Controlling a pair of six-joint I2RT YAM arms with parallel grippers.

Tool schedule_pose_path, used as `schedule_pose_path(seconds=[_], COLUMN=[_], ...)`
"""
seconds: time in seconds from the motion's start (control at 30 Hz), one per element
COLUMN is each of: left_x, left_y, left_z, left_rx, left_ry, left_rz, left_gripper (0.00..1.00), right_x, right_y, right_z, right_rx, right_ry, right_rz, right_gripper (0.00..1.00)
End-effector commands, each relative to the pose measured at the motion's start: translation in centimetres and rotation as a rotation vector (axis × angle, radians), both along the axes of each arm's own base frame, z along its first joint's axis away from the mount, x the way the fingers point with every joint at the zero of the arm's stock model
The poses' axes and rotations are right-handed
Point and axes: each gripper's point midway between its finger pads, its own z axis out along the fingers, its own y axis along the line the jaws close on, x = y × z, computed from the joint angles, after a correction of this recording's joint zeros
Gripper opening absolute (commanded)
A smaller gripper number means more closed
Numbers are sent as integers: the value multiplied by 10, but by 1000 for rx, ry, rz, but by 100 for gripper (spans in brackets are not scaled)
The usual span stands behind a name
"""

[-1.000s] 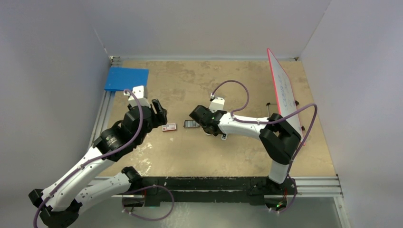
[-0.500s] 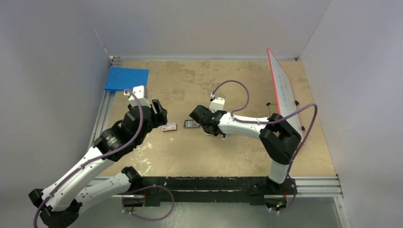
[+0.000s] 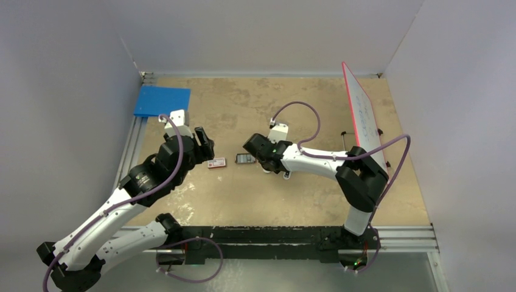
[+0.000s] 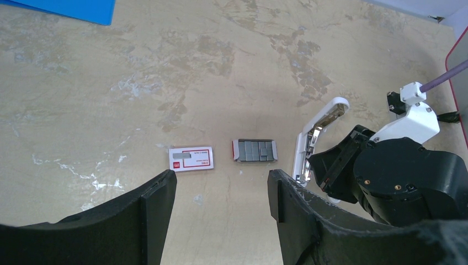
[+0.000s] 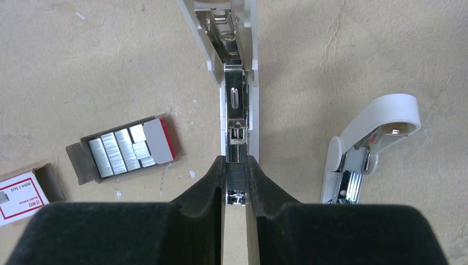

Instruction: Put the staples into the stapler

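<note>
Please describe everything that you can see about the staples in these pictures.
The staples are grey, shiny metal strips, most of them lying flat, side by side, in a small open cardboard tray that has a red-and-white flap at one end. They fill most of the tray. The tray rests on the table, between the red-and-white box and the opened stapler, apart from both. My right gripper holds another strip of staples in the opened stapler.
</note>
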Motion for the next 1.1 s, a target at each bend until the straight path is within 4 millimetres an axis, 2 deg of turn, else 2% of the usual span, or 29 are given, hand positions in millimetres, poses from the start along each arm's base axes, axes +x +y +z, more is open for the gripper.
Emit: schedule_pose_path(seconds=[0.0, 0.67, 1.07], left_x=[4, 4, 4], left_y=[-1, -1, -1], left_z=[4, 4, 3], left_rx=[-2, -1, 0], left_ry=[-25, -24, -24], left_rz=[-1, -2, -1], left_gripper=[61, 61, 62], right_x=[4, 3, 1], right_y=[8, -2, -1], right_z=[18, 3, -4], right_rx=[43, -7, -14], right_ry=[-34, -25, -9], right_rz=[9, -11, -9], right_gripper=[14, 14, 14])
